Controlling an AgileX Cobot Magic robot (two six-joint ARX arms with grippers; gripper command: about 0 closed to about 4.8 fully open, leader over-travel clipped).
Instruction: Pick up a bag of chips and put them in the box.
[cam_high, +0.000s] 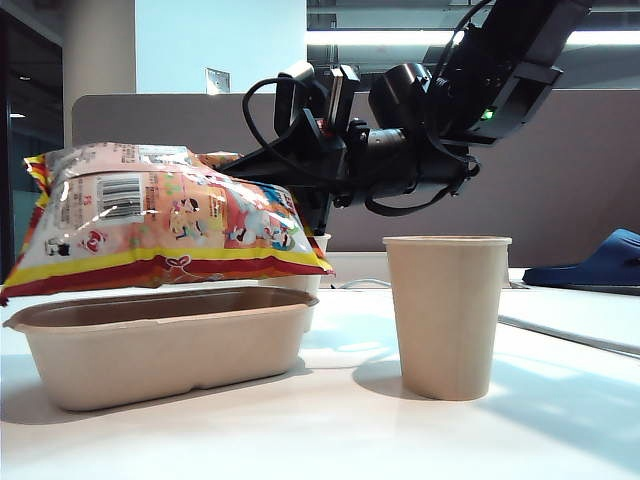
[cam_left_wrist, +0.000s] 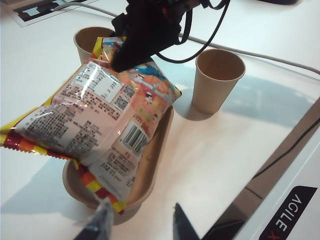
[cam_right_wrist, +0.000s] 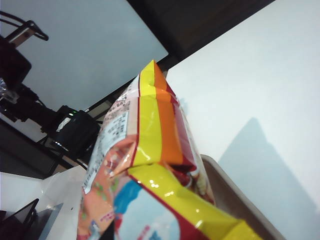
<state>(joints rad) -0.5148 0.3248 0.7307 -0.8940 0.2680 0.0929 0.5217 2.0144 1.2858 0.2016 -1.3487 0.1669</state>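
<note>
Carry step's basically done: the right gripper (cam_left_wrist: 125, 60) has its jaws pinching the bag of chips (cam_high: 165, 220) hanging just above the box (cam_high: 160, 350), so next it just lowers and lets go, while the left gripper (cam_left_wrist: 140, 225) sits back, jaws spread.

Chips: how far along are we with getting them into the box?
Pickup is done: the right gripper holds the chips by one end in the air, above the box. Left: lower and release. The left gripper hangs open nearby.
</note>
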